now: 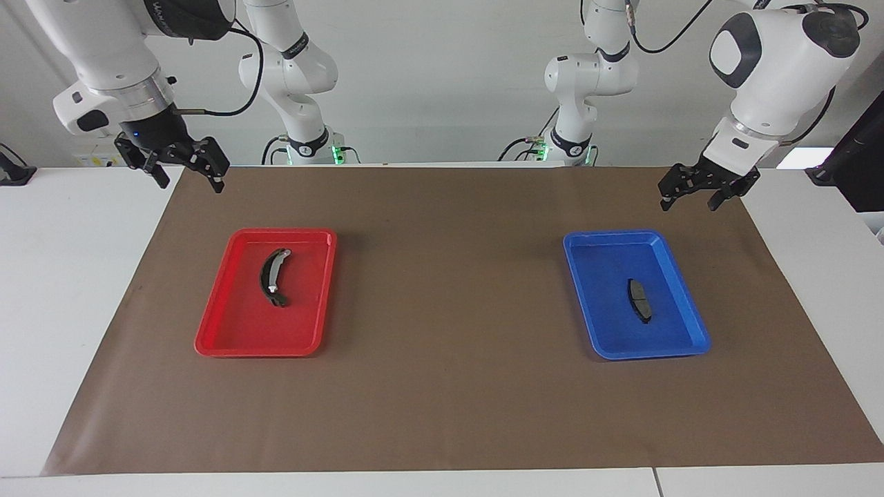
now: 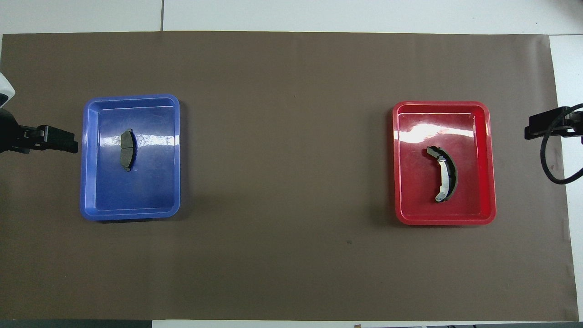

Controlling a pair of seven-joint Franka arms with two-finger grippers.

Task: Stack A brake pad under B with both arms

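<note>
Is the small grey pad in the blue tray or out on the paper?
In: the small grey pad lies flat on the blue tray floor, inside its rim.

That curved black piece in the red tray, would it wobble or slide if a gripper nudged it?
Probably stiff: the curved black piece shows a silvery metal strip along its inner curve. It lies flat in the red tray, so it is unlikely to tip or roll. The tray floor looks glossy, so a nudge might slide or spin it.
</note>
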